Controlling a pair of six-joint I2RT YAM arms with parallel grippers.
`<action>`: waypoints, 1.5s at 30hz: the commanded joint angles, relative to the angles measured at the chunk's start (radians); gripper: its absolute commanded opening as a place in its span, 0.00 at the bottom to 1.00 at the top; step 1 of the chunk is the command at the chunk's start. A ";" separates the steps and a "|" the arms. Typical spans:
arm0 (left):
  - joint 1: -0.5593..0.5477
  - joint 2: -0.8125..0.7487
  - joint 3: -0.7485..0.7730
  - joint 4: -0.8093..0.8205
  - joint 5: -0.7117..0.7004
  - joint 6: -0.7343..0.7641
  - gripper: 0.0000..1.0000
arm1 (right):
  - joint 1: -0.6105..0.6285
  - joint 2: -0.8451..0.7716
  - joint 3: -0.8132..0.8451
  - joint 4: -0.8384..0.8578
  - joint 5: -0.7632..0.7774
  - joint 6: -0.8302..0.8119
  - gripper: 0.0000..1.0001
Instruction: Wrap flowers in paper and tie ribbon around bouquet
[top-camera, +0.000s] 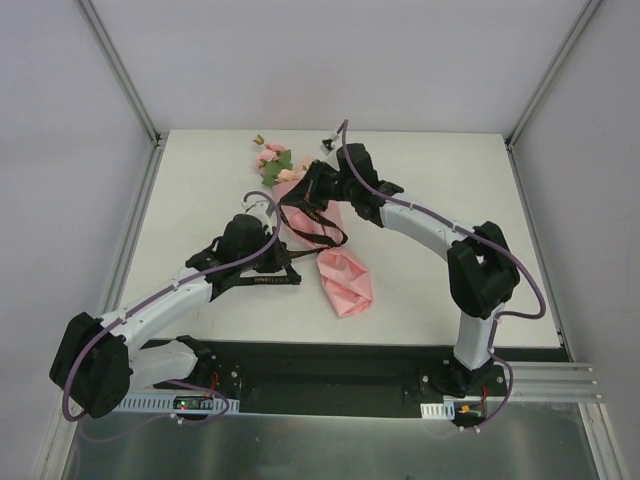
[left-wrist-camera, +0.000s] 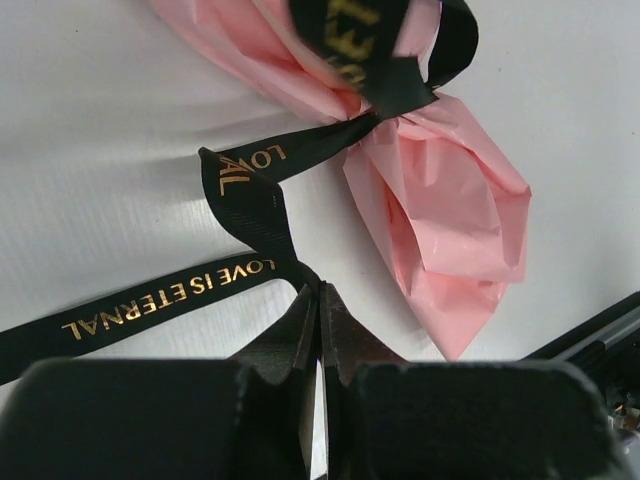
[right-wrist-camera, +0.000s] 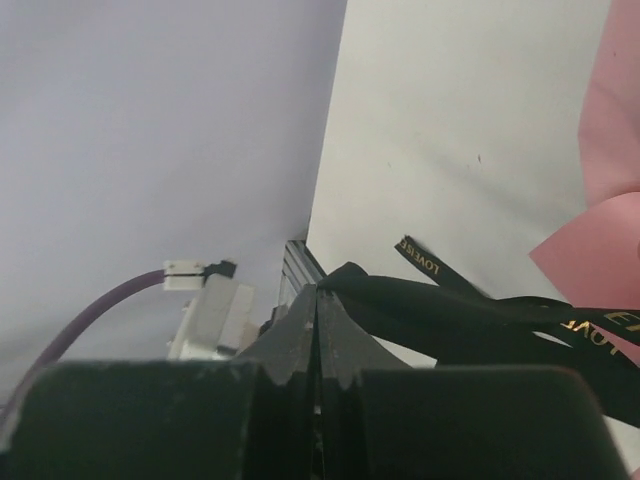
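Black two-fingered left gripper (left-wrist-camera: 320, 288) has its jaws pressed fully together at the bottom centre of its wrist view, and it pinches a long narrow black ribbon (left-wrist-camera: 150, 305) with gold lettering right at the fingertips. The black right gripper (right-wrist-camera: 317, 292) is closed just as tight, with another stretch of the ribbon caught at its tips. My guess is that each arm holds one end so the two can pull against each other and cinch the band. The bouquet (top-camera: 325, 240) lies flat on the white table (top-camera: 440, 180) in the middle of the top view. Its small pale pink flowers (top-camera: 272, 160) with green leaves poke out toward the upper centre. The thin pink paper (left-wrist-camera: 450, 220) is bundled round the stalks and flares again at the lower end. In the upper centre of the left wrist view the ribbon crosses over itself where the paper is squeezed narrow. Whether that is a finished knot I cannot tell. Lying flat, the bundle seems held in place only by the ribbon's tension.
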 joint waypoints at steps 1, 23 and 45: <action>-0.009 -0.046 -0.036 0.053 -0.033 0.021 0.00 | 0.030 0.061 0.069 -0.029 -0.027 -0.068 0.00; -0.009 -0.005 0.036 0.108 0.165 0.022 0.00 | -0.047 0.022 0.232 -0.457 -0.159 -0.513 0.59; 0.017 0.246 0.296 -0.140 0.313 -0.051 0.00 | 0.072 -0.509 -0.410 -0.330 0.339 -0.952 0.56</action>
